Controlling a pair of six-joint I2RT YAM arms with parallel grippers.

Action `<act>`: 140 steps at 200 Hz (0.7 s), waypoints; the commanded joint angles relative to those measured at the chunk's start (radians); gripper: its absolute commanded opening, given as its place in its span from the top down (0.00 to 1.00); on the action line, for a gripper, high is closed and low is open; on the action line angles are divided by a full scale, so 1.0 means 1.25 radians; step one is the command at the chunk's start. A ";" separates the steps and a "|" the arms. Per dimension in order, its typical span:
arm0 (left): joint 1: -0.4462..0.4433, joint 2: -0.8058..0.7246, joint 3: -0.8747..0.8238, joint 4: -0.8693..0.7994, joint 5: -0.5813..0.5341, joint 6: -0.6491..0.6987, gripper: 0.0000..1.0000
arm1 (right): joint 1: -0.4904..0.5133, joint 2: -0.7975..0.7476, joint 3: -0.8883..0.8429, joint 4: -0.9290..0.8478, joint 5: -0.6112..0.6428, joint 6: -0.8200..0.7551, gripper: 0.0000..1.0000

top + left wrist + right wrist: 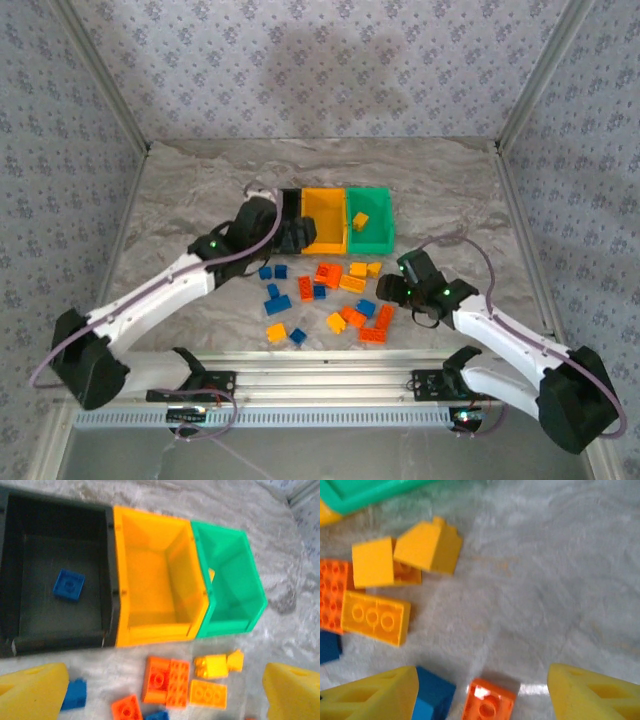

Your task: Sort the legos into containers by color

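From above, the black bin [60, 641] is largely hidden by the left arm [170, 285]; the orange bin [160, 630] and green bin [227, 625] are joined to it. The left gripper [165, 692] and right gripper [482, 695] are spread wide, with nothing held. A blue brick [69, 585] lies in the black bin and a yellow brick [360, 220] in the green bin. Loose legos [327, 273] are scattered in front.

Noted white shells on left arm [150, 295] and right arm [500, 335], with black joint housings and bulky black shoulder blocks [88, 368]. Traced a pale purple-grey cable [455, 238] looping along each arm; spotted small green lights [213, 243] near the wrists. Recorded yellow, wedge-shaped left fingers [30, 695] and right fingers [370, 695], hollowed with slots.
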 commanded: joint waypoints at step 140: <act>-0.040 -0.267 -0.293 -0.084 -0.067 -0.082 0.01 | 0.364 0.132 0.089 -0.168 0.099 0.150 0.01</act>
